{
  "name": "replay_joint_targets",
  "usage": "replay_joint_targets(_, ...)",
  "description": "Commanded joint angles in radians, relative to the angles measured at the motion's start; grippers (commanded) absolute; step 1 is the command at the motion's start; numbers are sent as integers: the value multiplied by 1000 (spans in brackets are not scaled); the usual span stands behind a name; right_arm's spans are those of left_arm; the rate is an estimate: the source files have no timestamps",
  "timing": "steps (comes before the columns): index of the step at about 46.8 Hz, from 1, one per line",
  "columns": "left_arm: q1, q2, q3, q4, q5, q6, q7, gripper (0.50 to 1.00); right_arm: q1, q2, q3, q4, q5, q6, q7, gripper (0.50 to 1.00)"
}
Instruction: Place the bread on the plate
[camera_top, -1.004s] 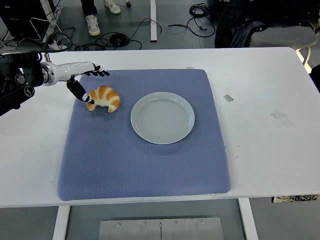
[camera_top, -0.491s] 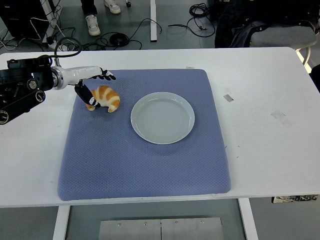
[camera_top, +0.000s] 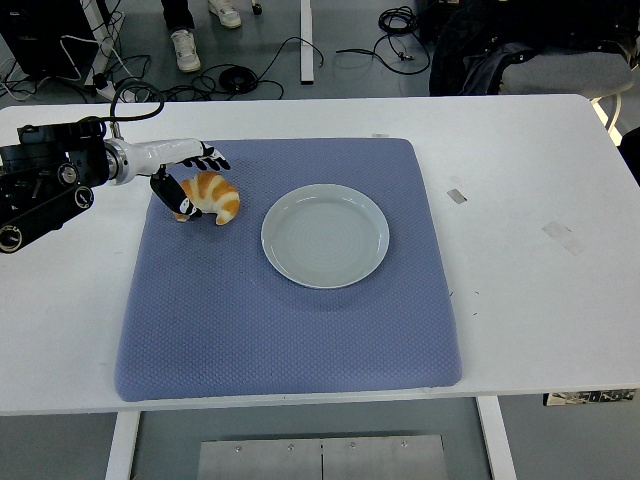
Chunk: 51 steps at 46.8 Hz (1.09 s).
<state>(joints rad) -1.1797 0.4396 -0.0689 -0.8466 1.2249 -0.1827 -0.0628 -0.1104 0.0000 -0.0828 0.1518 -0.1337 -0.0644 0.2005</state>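
Observation:
A golden croissant (camera_top: 214, 196) lies on the blue mat (camera_top: 290, 330), at its far left. An empty pale plate (camera_top: 325, 235) sits on the mat just right of the croissant, apart from it. My left hand (camera_top: 197, 182) reaches in from the left edge and straddles the croissant's left end. The thumb (camera_top: 181, 206) touches the near-left tip and the fingers (camera_top: 214, 159) are spread just behind the bread. The hand is not closed on it and the croissant rests on the mat. The right arm is out of view.
The mat covers the middle of the white table (camera_top: 530, 300). Two bits of tape (camera_top: 456, 195) (camera_top: 562, 236) lie on the table right of the mat. A person's feet (camera_top: 186, 48) and cables show on the floor beyond the far edge.
My left hand has moved down a little, bringing thumb and fingers lower around the croissant's left end. The croissant and plate have not moved.

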Motion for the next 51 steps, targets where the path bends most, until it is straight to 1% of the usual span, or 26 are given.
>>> replay_joint_targets(1, 3, -5, 0, 0, -1, 0, 0, 834, 0, 0, 0, 0, 0, 0, 0, 1000)
replay_joint_targets(7, 6, -12, 0, 1, -1, 0, 0, 802, 0, 0, 0, 0, 0, 0, -1, 1000)
replay_joint_targets(12, 6, -12, 0, 1, 1, 0, 0, 766, 0, 0, 0, 0, 0, 0, -1, 1000)
replay_joint_targets(25, 6, -10, 0, 1, -1, 0, 0, 727, 0, 0, 0, 0, -1, 0, -1, 1000)
replay_joint_targets(32, 6, -10, 0, 1, -1, 0, -2, 683, 0, 0, 0, 0, -1, 0, 0, 1000)
replay_joint_targets(38, 6, -9, 0, 1, 1, 0, -2, 671, 0, 0, 0, 0, 0, 0, -1, 1000)
replay_joint_targets(51, 3, -1, 0, 1, -1, -1, -2, 663, 0, 0, 0, 0, 0, 0, 0, 1000)
